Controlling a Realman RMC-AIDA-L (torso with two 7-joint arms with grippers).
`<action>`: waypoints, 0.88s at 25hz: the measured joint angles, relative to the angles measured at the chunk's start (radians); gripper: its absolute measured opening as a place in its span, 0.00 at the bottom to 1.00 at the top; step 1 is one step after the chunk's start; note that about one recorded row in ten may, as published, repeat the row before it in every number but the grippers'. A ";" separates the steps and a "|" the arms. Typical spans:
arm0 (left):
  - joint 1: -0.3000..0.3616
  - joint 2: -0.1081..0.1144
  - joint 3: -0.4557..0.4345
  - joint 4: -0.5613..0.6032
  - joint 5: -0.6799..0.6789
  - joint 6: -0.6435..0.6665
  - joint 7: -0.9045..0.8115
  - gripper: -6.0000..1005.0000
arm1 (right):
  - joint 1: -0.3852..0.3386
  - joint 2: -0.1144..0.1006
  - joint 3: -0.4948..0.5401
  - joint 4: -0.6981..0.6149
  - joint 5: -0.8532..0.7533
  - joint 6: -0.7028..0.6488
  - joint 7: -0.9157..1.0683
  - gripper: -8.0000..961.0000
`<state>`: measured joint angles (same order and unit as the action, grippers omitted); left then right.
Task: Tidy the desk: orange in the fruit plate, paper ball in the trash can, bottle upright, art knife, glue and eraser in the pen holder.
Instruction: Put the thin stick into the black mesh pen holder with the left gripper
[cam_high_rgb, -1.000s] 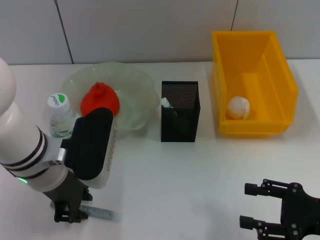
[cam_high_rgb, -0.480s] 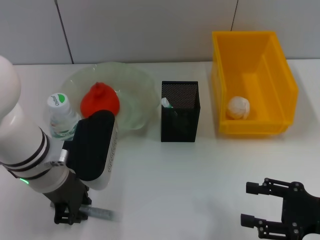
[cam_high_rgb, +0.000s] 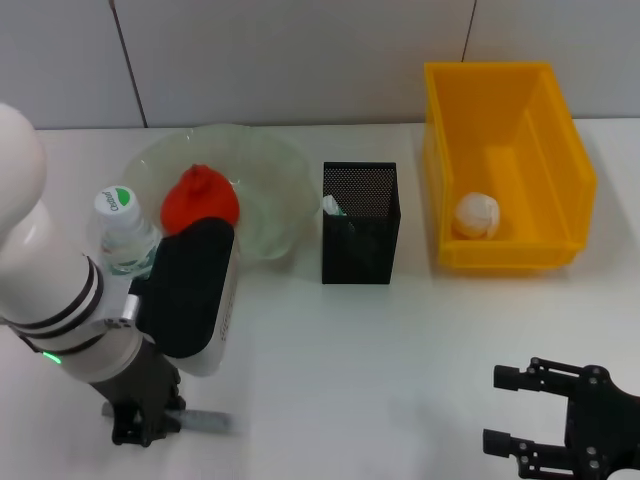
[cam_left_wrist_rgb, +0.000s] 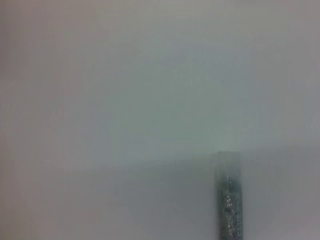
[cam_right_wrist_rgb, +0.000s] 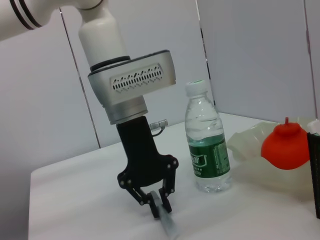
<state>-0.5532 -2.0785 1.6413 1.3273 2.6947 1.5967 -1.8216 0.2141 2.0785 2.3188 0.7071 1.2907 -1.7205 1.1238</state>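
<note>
the left gripper (cam_high_rgb: 143, 428) has closed in over the last second, its fingers now pinching the middle of the art knife (cam_high_rgb: 205, 423) lying near the tabletop's front left corner. it looks ready to lift toward the pen holder (cam_high_rgb: 360, 224). the right gripper (cam_high_rgb: 520, 410) waits, fingers spread and empty, by the front right corner.

Left end effector (cam_high_rgb: 140, 428) lowered, fingers pinched — right end effector (cam_high_rgb: 520, 411) idle, agape

The head view looks steeply down on the whole desk (cam_high_rgb: 400, 340) from the near side. The left wrist view sits close above the desk, facing down. The right wrist view looks low across the desk leftward, sharing the bottle (cam_right_wrist_rgb: 207, 145) (cam_high_rgb: 122, 232) with the head view.
</note>
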 joint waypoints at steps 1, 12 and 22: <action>0.001 0.000 -0.001 0.015 -0.004 0.004 -0.002 0.17 | -0.001 0.000 0.000 0.000 0.001 -0.001 0.000 0.77; 0.028 0.008 -0.163 0.173 -0.341 0.135 0.050 0.16 | -0.005 -0.002 0.017 0.000 0.003 0.004 0.003 0.77; 0.141 0.004 -0.141 0.204 -0.811 -0.193 0.201 0.15 | -0.007 -0.003 0.064 -0.016 0.001 0.007 -0.001 0.77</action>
<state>-0.4122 -2.0744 1.5002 1.5308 1.8839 1.4033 -1.6209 0.2070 2.0756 2.3828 0.6913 1.2914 -1.7131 1.1227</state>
